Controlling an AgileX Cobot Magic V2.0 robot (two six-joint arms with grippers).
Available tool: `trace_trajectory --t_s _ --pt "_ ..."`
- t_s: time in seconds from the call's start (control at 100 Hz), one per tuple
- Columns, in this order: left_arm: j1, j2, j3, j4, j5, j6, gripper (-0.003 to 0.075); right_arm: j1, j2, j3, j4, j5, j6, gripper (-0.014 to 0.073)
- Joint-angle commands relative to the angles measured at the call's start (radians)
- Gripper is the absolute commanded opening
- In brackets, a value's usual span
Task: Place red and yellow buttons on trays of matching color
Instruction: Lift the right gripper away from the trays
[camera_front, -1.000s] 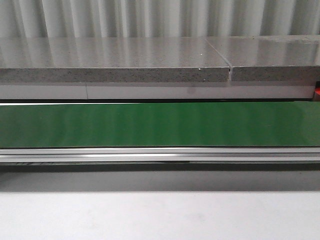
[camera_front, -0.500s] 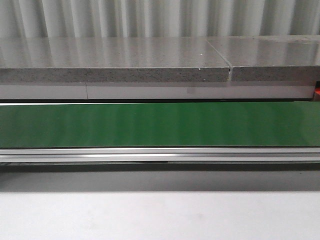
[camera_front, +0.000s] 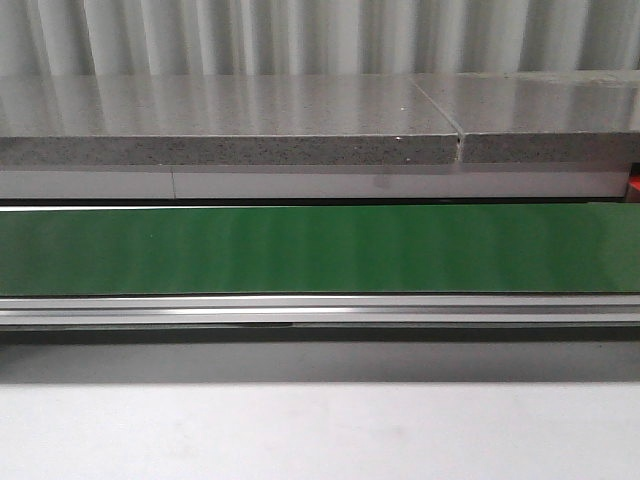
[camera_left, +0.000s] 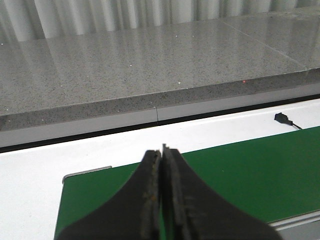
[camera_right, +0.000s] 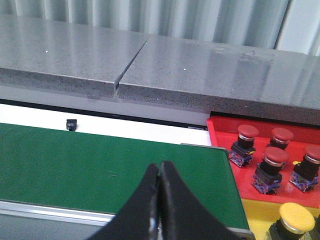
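Observation:
In the right wrist view a red tray (camera_right: 225, 137) holds several red buttons (camera_right: 248, 133). Beside it a yellow tray (camera_right: 260, 217) holds yellow buttons (camera_right: 296, 217). My right gripper (camera_right: 160, 167) is shut and empty over the green belt (camera_right: 100, 165), left of the trays. My left gripper (camera_left: 161, 152) is shut and empty over the other end of the belt (camera_left: 260, 170). The front view shows the bare belt (camera_front: 320, 250), no button and neither gripper. A sliver of the red tray (camera_front: 634, 185) shows at its right edge.
A grey stone counter (camera_front: 230, 130) runs behind the belt, with a seam (camera_front: 458, 140) right of centre. An aluminium rail (camera_front: 320, 310) edges the belt's near side. A small black sensor (camera_right: 71, 123) sits on the white strip behind the belt, also seen in the left wrist view (camera_left: 283, 118).

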Motion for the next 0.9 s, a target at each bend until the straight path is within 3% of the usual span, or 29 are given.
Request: trace_trajectory --t_s 0.0,0.48,0.89 --pt "-0.007 0.006 -0.029 -0.021 -0.072 -0.002 -0.0020 -0.003 -0.035 0.013 -0.008 -0.096 -0.009 -0.0067" --pt "-0.007 0.006 -0.029 -0.021 -0.072 -0.002 -0.0020 -0.003 -0.033 0.161 -0.008 -0.276 -0.009 -0.0067" --pt "-0.007 0.006 -0.029 -0.021 -0.072 -0.002 -0.0020 -0.003 -0.033 0.160 -0.008 -0.265 -0.009 -0.0067"
